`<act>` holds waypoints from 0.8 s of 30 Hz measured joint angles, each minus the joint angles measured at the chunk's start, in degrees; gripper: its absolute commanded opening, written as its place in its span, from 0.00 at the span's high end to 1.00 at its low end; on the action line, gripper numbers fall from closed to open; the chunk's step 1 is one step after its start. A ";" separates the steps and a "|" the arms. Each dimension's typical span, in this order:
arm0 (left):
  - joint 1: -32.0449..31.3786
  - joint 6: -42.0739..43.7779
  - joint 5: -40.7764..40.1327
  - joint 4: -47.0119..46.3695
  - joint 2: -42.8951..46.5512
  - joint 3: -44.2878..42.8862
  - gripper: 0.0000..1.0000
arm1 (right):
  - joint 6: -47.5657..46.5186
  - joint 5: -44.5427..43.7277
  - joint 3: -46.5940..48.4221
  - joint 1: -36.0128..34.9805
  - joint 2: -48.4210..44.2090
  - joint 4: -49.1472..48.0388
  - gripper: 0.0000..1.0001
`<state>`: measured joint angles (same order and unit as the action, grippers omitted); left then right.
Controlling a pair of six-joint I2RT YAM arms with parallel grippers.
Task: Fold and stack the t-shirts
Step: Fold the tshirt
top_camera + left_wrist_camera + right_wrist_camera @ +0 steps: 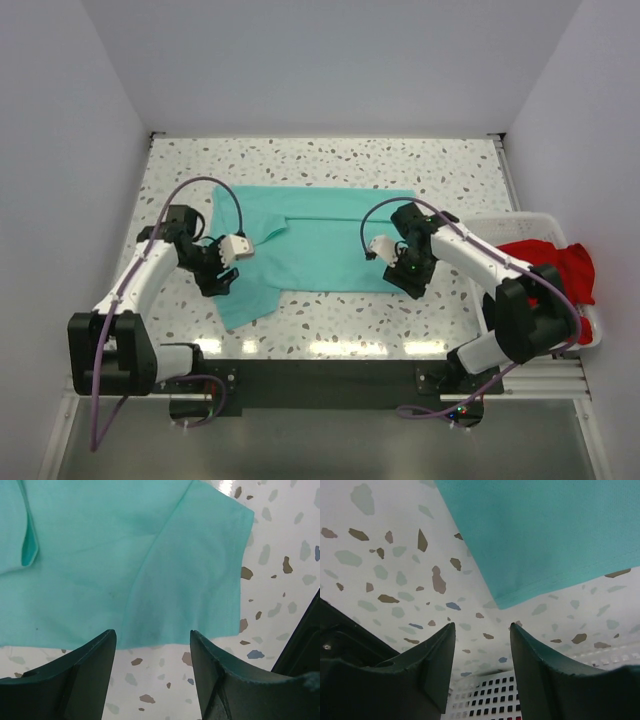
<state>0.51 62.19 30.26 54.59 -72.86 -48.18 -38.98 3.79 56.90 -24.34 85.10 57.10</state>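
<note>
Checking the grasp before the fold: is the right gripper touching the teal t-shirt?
Apart. The right wrist view shows speckled table between the open right gripper and the corner of the teal t-shirt.

Red t-shirt (572, 266) — partly behind the right arm (480, 258), inside the basket (525, 219)

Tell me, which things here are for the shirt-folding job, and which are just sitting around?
For the job:
- teal t-shirt, spread out on the speckled table
- red t-shirt, heaped in the white basket

Just sitting around:
- white basket, at the table's right edge
- speckled table itself
</note>
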 measured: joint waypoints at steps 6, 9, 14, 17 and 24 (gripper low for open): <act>-3.78 -0.02 -2.73 -1.16 2.49 4.28 0.36 | 0.20 -3.28 -4.07 -1.92 -0.46 -5.64 0.52; -4.44 -0.07 -3.69 -1.77 2.54 5.35 0.37 | 0.35 -4.39 -5.03 -2.47 -0.44 -7.87 0.53; -4.74 -0.07 -4.52 -2.89 2.58 5.60 0.37 | 0.33 -5.81 -6.84 -2.99 0.22 -11.61 0.60; -4.81 -0.04 -5.18 -3.37 2.71 5.81 0.37 | 0.33 -6.25 -8.20 -3.04 1.33 -13.46 0.62; -6.49 0.20 -7.82 -5.27 3.80 9.73 0.37 | 0.20 -8.02 -9.53 -3.13 3.67 -15.34 0.74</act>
<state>-5.98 62.39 22.44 49.32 -69.06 -38.46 -38.79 -4.23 47.37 -27.46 88.77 41.76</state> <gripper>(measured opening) 0.631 0.303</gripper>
